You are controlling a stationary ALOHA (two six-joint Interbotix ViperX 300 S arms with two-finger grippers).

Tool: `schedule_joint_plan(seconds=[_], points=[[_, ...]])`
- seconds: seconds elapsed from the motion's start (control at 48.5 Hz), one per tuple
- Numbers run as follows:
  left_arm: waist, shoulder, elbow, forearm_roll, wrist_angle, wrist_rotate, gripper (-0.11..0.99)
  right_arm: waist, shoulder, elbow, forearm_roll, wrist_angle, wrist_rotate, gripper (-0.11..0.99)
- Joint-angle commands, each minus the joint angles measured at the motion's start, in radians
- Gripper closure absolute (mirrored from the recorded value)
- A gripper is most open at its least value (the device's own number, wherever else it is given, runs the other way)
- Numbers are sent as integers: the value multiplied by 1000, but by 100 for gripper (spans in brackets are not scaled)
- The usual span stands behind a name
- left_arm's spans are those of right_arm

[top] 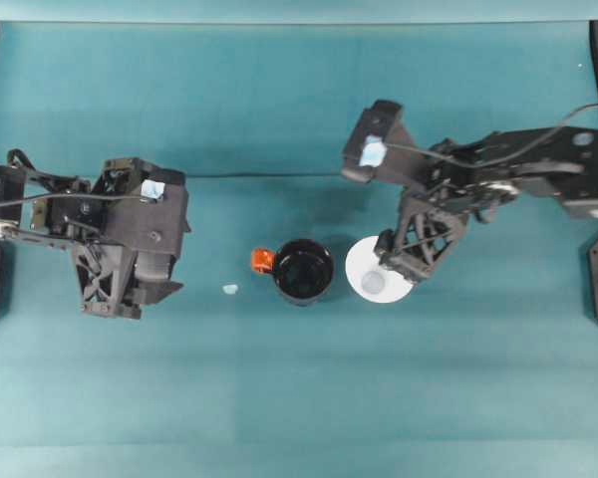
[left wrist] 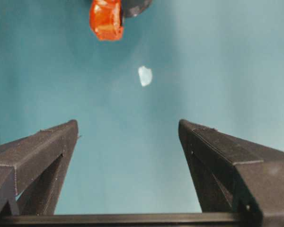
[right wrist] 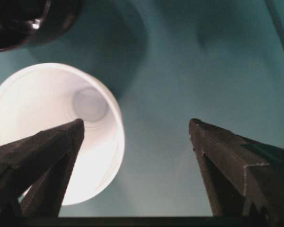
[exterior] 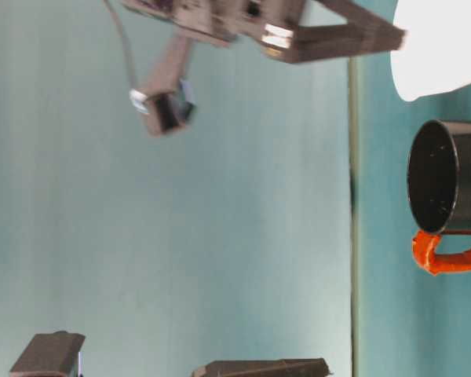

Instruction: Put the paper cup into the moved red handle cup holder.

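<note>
Right end effector point(top: 387, 261) hangs spread over the paper cup point(top: 377, 274), one finger point(right wrist: 47, 156) above its rim. That cup stands upright on the teal surface point(top: 279, 388), just beside the red handle cup holder point(top: 302, 271). Left end effector point(left wrist: 128, 142) is spread too, gripping nothing.

Overhead view: high up, facing straight down at the teal table point(top: 299, 398), far enough to take in both arms.

Table-level view: low by the table edge, turned on its side, facing across, very near the red handle cup holder point(exterior: 451, 188) and the paper cup point(exterior: 443, 47).

Left wrist view: riding behind the left gripper point(left wrist: 128, 130), facing out past wide-apart fingers, holder's handle ahead.

Right wrist view: behind the right gripper point(right wrist: 137, 127), close above the paper cup, holder just ahead.

Shared by all four: the holder.
</note>
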Motion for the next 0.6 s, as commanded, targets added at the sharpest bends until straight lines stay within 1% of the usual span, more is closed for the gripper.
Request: schedule_joint_plan(seconds=[0.0,0.021,0.309,0.412,0.454,0.495,0.557,0.577], points=[[-2,-8,-6,3,-8,-2,-6,-2,15,-15,-2,-9,8,-6],[-2,-8,-3,3,-8,-2,-6,-2,20,-14,0,-9,8,-6],[-2,-8,6,3,-9,-3,-6,0,72,-14,0,-34,9,-5],[-2,-6,8,3,-9,-3,-6,0,81,-17,2,-34,9,-2],[-2,-8,8,3,-8,-3,-6,2,83,-18,2,-34,9,2],[-2,-8,8,3,-9,-3,-6,2,83,-20,2,-34,9,8],[-2,-6,9,3,-9,-3,-6,2,83,-20,5,-32,9,22],[-2,-6,8,3,-8,-3,-6,2,83,-20,5,-31,11,30]])
